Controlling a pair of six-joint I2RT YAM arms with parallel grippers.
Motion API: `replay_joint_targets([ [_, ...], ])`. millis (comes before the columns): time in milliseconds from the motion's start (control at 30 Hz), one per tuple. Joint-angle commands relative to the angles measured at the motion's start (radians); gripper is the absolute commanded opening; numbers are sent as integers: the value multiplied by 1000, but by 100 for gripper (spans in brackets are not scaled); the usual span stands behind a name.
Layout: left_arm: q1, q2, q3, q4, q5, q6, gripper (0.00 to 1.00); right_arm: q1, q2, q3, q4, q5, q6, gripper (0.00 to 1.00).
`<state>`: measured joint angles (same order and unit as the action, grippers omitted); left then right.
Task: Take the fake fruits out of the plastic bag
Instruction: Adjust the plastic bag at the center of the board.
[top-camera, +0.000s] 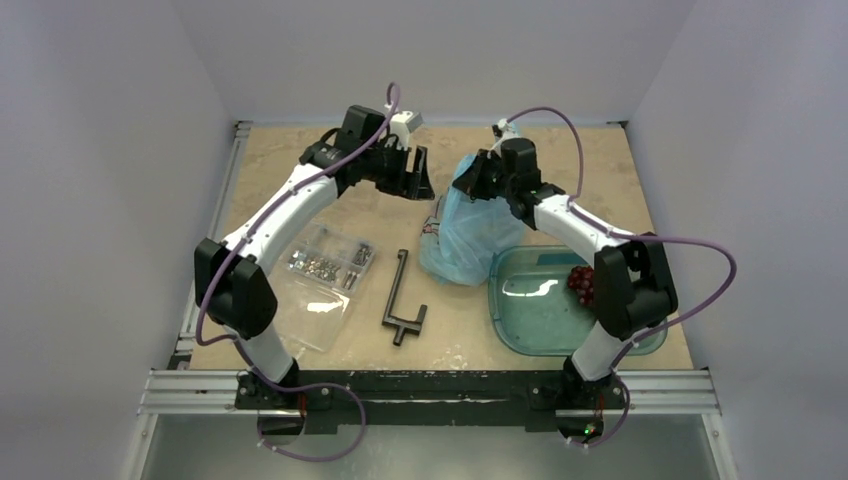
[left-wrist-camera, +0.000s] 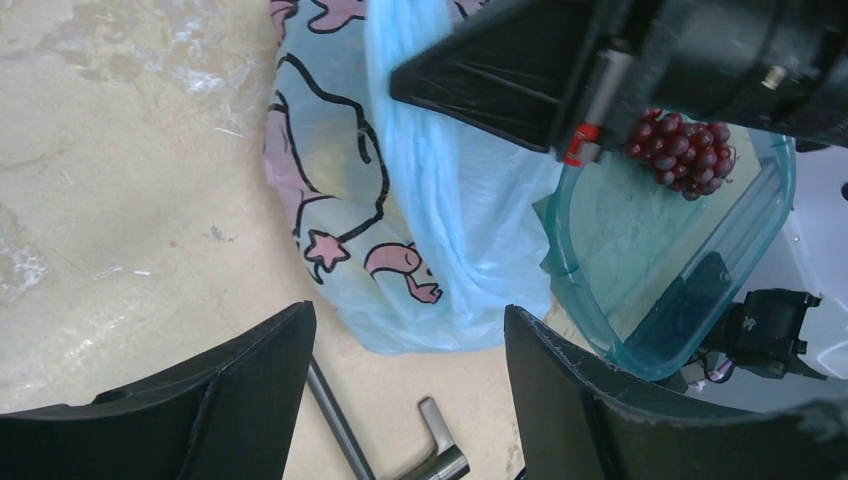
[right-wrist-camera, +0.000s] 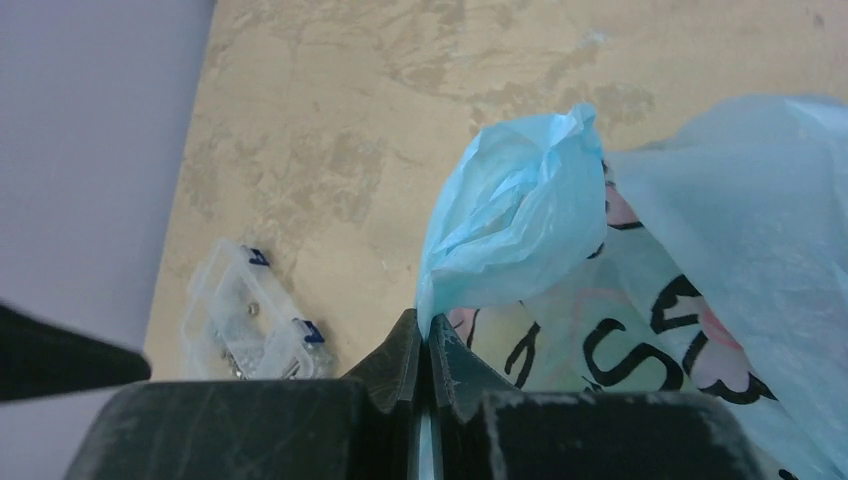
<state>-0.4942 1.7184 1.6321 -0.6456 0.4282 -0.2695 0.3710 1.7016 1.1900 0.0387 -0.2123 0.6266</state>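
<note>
Beige tabletop (top-camera: 600, 170) (white walls (top-camera: 430, 50) around): right gripper (right-wrist-camera: 422, 325) pinches the plastic bag (right-wrist-camera: 520, 220); left gripper (left-wrist-camera: 408, 310) open, empty.

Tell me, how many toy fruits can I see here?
1: a dark red grape bunch lies in the teal tray. More may be hidden inside the blue plastic bag.

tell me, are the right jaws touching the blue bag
Touching. The right wrist view shows the right gripper pinching a fold of the plastic bag.
</note>
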Motion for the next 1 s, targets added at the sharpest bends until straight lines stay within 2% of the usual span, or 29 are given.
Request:
replay_joint_targets([
  [0, 41, -41, 24, 41, 75, 7, 68, 13, -147, -51, 193, -139, -230, 0],
  [100, 95, -56, 22, 60, 130, -22, 68, 24, -198, -79, 215, -265, -388, 0],
  [200, 172, -72, -2, 127, 215, -95, 68, 46, -215, -63, 95, -329, -539, 0],
  [300, 222, -60, -20, 185, 307, -144, 68, 113, -255, -103, 25, -286, -671, 0],
  [400, 229, -13, -7, 176, 358, -147, 68, 223, -308, -168, -12, -182, -762, 0],
  [567, 224, 71, -32, 273, 487, -246, 68, 381, -386, -270, -24, 43, -805, 0],
  [733, 186, 153, -48, 354, 550, -311, 68, 475, -403, -320, -72, 194, -823, 0],
  [900, 109, 203, -26, 330, 557, -267, 70, 525, -406, -339, -101, 245, -789, 14],
  [967, 74, 217, -13, 300, 553, -238, 70, 528, -431, -366, -84, 221, -756, 23],
])
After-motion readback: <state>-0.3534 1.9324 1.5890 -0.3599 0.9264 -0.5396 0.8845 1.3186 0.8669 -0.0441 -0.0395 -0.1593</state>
